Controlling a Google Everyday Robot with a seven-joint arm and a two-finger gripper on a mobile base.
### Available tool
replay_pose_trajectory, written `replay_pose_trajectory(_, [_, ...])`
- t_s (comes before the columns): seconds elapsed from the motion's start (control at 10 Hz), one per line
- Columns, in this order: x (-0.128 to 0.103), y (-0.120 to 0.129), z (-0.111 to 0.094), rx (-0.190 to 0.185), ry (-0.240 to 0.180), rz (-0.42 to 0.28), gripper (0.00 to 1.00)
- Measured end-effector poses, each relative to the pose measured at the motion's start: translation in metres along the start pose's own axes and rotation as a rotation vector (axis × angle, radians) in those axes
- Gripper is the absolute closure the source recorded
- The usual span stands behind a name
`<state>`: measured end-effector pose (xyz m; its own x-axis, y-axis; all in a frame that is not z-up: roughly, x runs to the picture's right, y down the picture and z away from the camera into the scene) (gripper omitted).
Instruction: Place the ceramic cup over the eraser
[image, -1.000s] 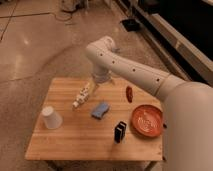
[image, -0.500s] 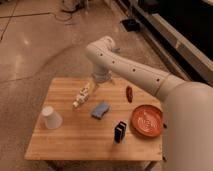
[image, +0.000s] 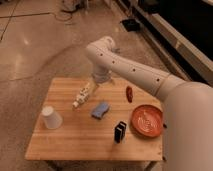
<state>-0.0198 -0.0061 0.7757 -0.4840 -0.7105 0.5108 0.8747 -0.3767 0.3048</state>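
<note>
The white arm (image: 135, 75) reaches out from the robot's bulky body (image: 187, 125), which stands well off to the right of the gripper. It climbs to a bent elbow (image: 101, 50) high above the gripper, then drops to the wrist (image: 100, 77). The gripper (image: 82, 97) hangs just below the wrist, pointing almost straight down.
</note>
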Motion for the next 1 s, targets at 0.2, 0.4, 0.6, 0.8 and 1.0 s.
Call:
replay_pose_trajectory(0.2, [0.000, 0.000, 0.000, 0.000, 0.000, 0.000, 0.20])
replay_pose_trajectory(0.4, [0.000, 0.000, 0.000, 0.000, 0.000, 0.000, 0.20])
replay_pose_trajectory(0.6, [0.000, 0.000, 0.000, 0.000, 0.000, 0.000, 0.20])
replay_pose_trajectory(0.8, [0.001, -0.001, -0.001, 0.001, 0.002, -0.008, 0.20])
replay_pose_trajectory(1.0, [0.012, -0.022, 0.002, 0.031, 0.000, -0.066, 0.20])
